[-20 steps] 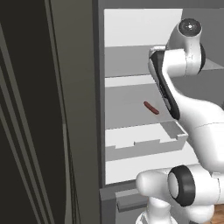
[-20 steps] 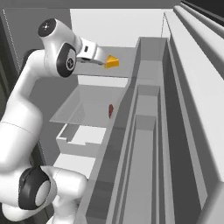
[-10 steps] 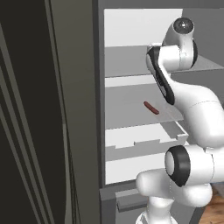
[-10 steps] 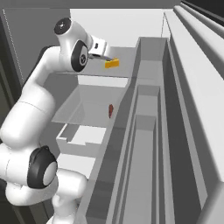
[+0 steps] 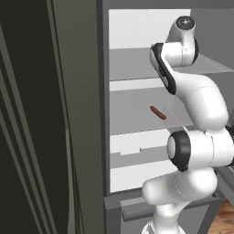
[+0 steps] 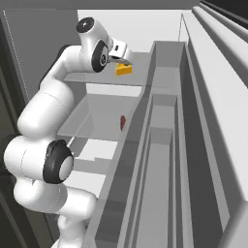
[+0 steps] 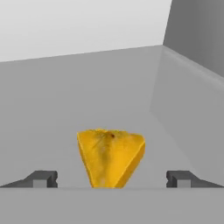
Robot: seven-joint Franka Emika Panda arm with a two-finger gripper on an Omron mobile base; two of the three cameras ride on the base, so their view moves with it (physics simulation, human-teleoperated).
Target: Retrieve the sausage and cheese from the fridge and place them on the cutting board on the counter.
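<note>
Flat, even rendered light, no visible source, no glare. Fridge (image 5: 137, 32) interior reads bright white at the back wall; the door at the left edge of the left base view is near-black. Shadows soft and faint: only mild shading under the shelves. Hand view is soft and low-res, the cheese (image 7: 110, 157) texture smeared. No edge distortion.
</note>
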